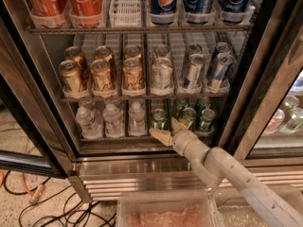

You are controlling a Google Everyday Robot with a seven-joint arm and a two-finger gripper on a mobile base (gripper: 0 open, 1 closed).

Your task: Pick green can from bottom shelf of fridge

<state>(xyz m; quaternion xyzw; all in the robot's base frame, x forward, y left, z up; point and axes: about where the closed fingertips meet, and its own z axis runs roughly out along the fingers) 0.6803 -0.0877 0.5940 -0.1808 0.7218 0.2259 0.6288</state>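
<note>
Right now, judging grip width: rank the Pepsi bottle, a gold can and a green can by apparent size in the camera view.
1. Pepsi bottle, though cropped.
2. Gold can.
3. Green can, base hidden by the gripper, whose open fingers sit just before it.

A shop: stocked drinks fridge [263, 74], fingers [161, 137] at its bottom shelf [118, 139].
</note>
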